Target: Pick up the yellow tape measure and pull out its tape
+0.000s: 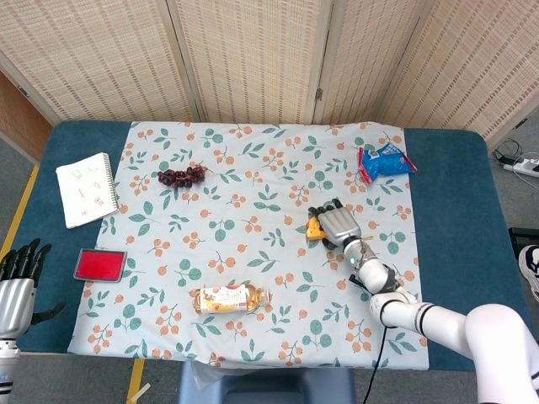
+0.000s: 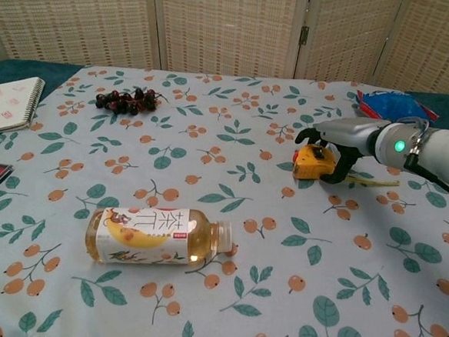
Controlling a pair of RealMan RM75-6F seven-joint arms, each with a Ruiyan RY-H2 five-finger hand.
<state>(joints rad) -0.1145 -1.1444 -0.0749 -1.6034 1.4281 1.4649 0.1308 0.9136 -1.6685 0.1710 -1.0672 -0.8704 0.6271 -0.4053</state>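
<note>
The yellow tape measure [image 1: 313, 229] [image 2: 311, 163] lies on the floral cloth right of centre, with a short strip of tape [image 2: 366, 179] sticking out to its right. My right hand [image 1: 338, 224] [image 2: 342, 138] arches over it from the right. Its fingers reach across the top and the thumb comes down at the near right side. The case still rests on the cloth, and no firm grip shows. The head view has the hand hiding most of the case. My left hand [image 1: 17, 282] hangs open with fingers spread, off the table's front left corner.
A tea bottle [image 1: 229, 298] [image 2: 154, 236] lies on its side near the front. Dark grapes [image 1: 179, 176] [image 2: 127, 100] sit at the back left. A notebook [image 1: 86, 189] and a red box [image 1: 99, 264] are at the left edge, and a blue snack bag [image 1: 384, 161] [image 2: 395, 103] lies at the back right.
</note>
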